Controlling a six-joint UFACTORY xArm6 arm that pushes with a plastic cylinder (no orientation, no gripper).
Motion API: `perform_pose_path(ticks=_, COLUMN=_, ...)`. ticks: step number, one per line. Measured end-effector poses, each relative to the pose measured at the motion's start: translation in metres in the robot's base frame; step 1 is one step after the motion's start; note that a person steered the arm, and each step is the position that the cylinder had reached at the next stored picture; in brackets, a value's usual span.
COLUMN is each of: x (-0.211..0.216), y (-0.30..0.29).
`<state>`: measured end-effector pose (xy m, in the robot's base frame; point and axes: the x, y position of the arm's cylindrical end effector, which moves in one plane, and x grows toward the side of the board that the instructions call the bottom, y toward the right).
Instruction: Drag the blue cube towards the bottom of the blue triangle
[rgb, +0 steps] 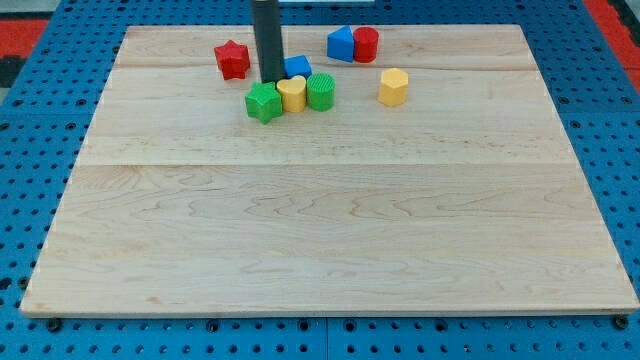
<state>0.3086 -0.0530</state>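
The blue cube (298, 67) sits near the view's top, partly hidden behind a yellow block (292, 93). My tip (271, 80) is just left of the blue cube, touching or almost touching it. The blue triangle (341, 44) lies up and to the right of the cube, next to a red cylinder (366, 44).
A green star-shaped block (264, 102), the yellow block and a green cylinder (321, 91) stand in a row just below the blue cube. A red star (232, 59) is left of my tip. A yellow hexagonal block (394, 87) lies to the right. The wooden board (330, 220) rests on a blue pegboard.
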Motion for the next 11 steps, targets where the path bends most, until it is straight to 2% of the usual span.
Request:
perform_pose_path(ticks=2, x=-0.021, y=0.052)
perform_pose_path(ticks=5, x=-0.021, y=0.138)
perform_pose_path(ticks=6, x=-0.033, y=0.174)
perform_pose_path(ticks=7, x=-0.059, y=0.162)
perform_pose_path(ticks=8, x=-0.073, y=0.103)
perform_pose_path(ticks=9, x=-0.061, y=0.098)
perform_pose_path(ticks=10, x=-0.039, y=0.142)
perform_pose_path(ticks=11, x=-0.033, y=0.161)
